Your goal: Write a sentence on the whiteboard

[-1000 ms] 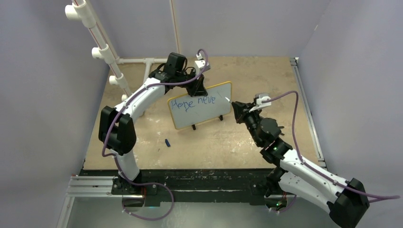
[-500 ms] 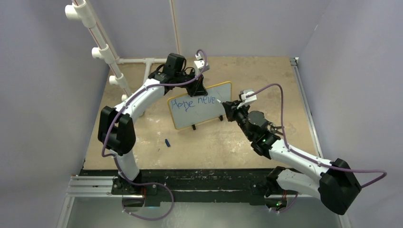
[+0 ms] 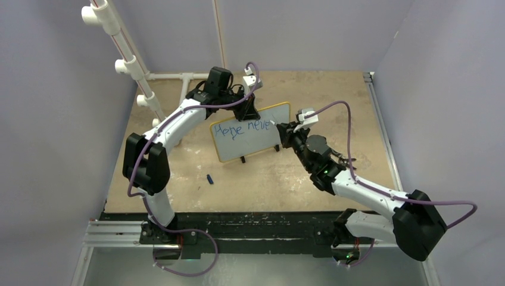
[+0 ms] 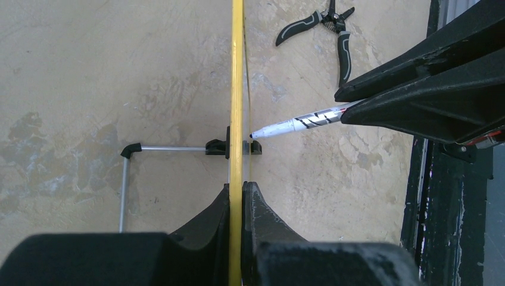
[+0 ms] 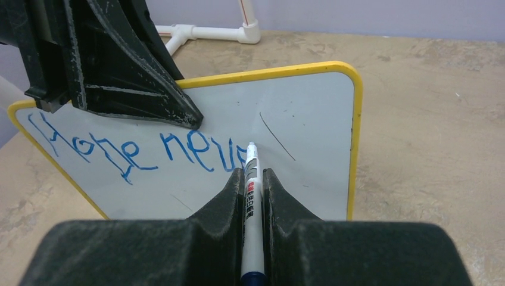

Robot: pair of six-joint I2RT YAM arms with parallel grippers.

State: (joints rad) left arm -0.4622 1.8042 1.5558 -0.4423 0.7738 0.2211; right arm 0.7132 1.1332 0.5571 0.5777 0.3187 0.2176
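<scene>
Across the upper half of the small white whiteboard with the thin yellow-orange frame (image 5: 318, 113), the blue handwritten sentence (image 5: 137, 150) reads "Hope neve", one line, letters a little wobbly. Right at the end of that last "e" sits the tip of the slim white marker with black and red print (image 5: 251, 173), and from the left wrist camera that tip is up against the board's face, just beside the yellow edge. The right gripper (image 5: 253, 186) has its two black fingers clamped tight on the marker's barrel, the pen poking out forward towards the board. Up top, the left gripper (image 4: 237, 189) is pinched on the board's upper edge, with the yellow frame running straight between its closed fingers. The board stands upright near the middle of the tan, scuffed table (image 3: 333, 101), turned a bit to the right, two small black feet (image 4: 229, 147) planted below. A thin dark stray stroke (image 5: 277, 137) marks the blank area right of the writing. In front of the board lies a small blue cap (image 3: 209, 178). Black-handled pliers (image 4: 324, 27) lie on the table on the marker's side of the board. White plastic pipe frame (image 3: 128, 62) rises at the back left.
</scene>
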